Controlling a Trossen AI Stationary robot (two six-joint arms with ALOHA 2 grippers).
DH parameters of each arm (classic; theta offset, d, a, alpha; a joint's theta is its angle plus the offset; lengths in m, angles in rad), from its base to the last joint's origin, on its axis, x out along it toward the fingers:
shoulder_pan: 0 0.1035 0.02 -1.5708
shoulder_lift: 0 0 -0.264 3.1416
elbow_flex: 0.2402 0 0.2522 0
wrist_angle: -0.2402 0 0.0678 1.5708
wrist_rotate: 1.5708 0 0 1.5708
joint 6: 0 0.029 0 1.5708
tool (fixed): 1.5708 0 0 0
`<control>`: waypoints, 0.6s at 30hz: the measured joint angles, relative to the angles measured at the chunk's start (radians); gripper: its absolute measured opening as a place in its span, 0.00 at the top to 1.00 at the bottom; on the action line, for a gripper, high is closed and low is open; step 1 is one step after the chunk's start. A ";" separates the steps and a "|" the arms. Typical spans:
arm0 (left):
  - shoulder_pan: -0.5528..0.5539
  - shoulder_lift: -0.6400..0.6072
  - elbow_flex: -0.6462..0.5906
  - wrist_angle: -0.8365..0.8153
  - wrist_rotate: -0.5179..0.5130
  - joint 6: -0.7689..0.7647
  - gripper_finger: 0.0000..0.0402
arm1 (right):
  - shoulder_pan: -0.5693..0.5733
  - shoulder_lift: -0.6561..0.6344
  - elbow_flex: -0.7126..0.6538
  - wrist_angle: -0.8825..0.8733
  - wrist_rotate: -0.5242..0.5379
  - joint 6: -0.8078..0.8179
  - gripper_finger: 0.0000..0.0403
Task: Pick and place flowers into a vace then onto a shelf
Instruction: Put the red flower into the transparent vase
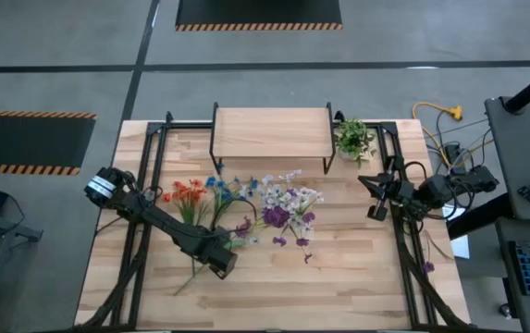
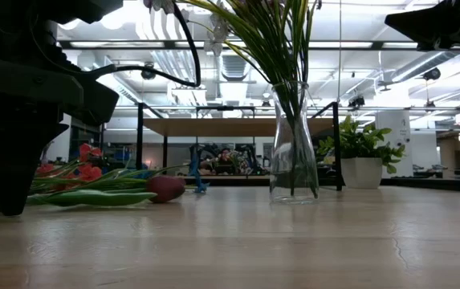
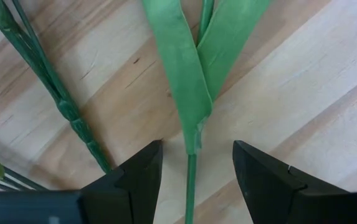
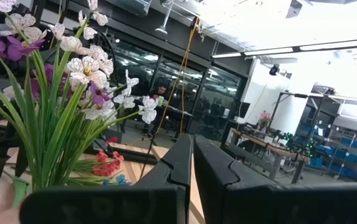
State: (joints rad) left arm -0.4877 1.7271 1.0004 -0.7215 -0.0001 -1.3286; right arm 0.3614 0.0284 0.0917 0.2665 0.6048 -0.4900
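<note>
Several loose flowers with orange, red and blue blossoms lie flat on the table, stems toward the near edge; they also show in the low view. The clear glass vase stands upright mid-table and holds purple and white flowers. My left gripper points down, open, low over the table, its fingers on either side of one green stem just below its leaves, not touching it. My right gripper is shut and empty, right of the vase, above the table. The shelf stands at the far edge.
A small potted green plant stands right of the shelf. A second green stem lies beside my left gripper. Black frame rails run along both table sides. Bare wood lies at the near edge.
</note>
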 joint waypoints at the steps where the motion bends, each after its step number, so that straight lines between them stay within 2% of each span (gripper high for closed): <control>1: 0.000 -0.002 0.000 0.000 -0.001 0.001 0.55 | 0.000 0.000 0.000 0.000 0.000 0.000 0.98; 5: 0.000 -0.004 -0.002 -0.001 0.010 0.028 0.56 | 0.000 0.000 0.000 0.000 0.000 0.000 0.98; 9: 0.002 -0.004 -0.003 -0.006 0.033 0.031 0.60 | 0.000 0.000 0.000 0.000 0.000 0.000 0.98; 18: 0.001 -0.019 -0.002 -0.025 0.064 0.075 0.84 | 0.000 0.000 0.000 0.000 0.000 0.000 0.98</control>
State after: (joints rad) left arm -0.4866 1.7077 0.9981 -0.7464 0.0644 -1.2531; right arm 0.3614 0.0288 0.0917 0.2668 0.6044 -0.4904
